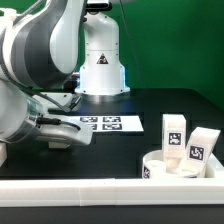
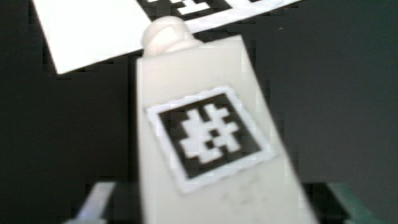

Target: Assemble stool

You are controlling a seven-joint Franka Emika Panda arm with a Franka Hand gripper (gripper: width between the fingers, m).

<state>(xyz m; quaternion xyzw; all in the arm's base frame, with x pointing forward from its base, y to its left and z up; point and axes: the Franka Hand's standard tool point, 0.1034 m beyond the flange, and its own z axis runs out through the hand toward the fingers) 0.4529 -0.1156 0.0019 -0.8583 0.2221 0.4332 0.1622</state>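
Note:
A white stool leg with a black-and-white tag fills the wrist view, its narrow screw end pointing at the marker board. My gripper straddles the leg's wide end. A dark gap shows between each finger and the leg, so the jaws stand open. In the exterior view the gripper is low over the table beside the marker board, and the hand hides most of this leg. The round seat lies at the exterior view's right, with two more legs standing on or behind it.
The robot base stands behind the marker board. A long white border rail runs along the table's front edge. The arm's bulk fills the exterior view's left.

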